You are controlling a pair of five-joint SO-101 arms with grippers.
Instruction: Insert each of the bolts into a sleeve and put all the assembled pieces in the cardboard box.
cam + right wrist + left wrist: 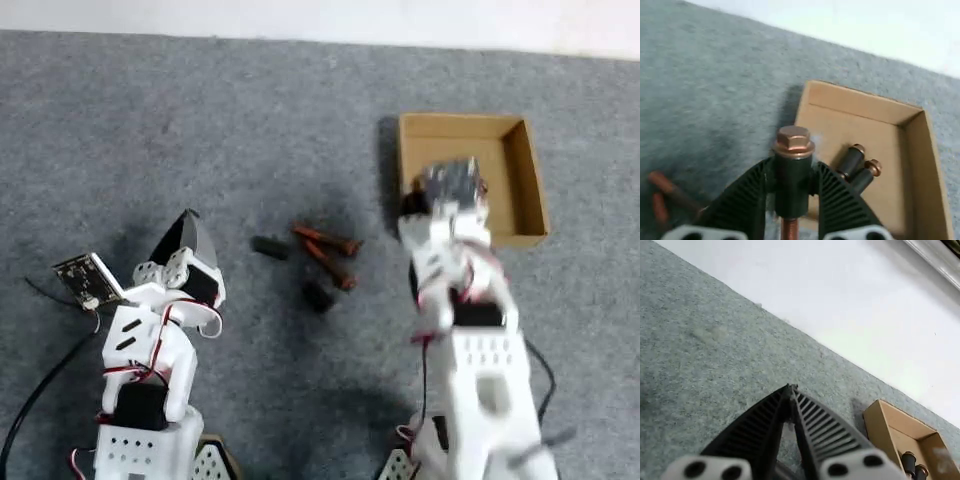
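Observation:
My right gripper [791, 187] is shut on an assembled piece [791, 172], a copper bolt through a black sleeve, held upright over the cardboard box [920, 150]. Two assembled pieces [857, 165] lie inside the box. In the high view this gripper [447, 195] hangs over the box's [525, 165] left part. Two loose copper bolts [328, 250] lie crossed mid-table, with one black sleeve [269, 247] to their left and another [317, 296] below them. My left gripper [188, 225] is shut and empty, left of the parts; its fingertips [790, 390] meet above the carpet.
Grey carpet [200, 130] covers the table, with a white wall strip [300, 18] along the far edge. A small circuit board [88, 279] sticks out from the left arm. Cables [30, 400] trail at the lower left.

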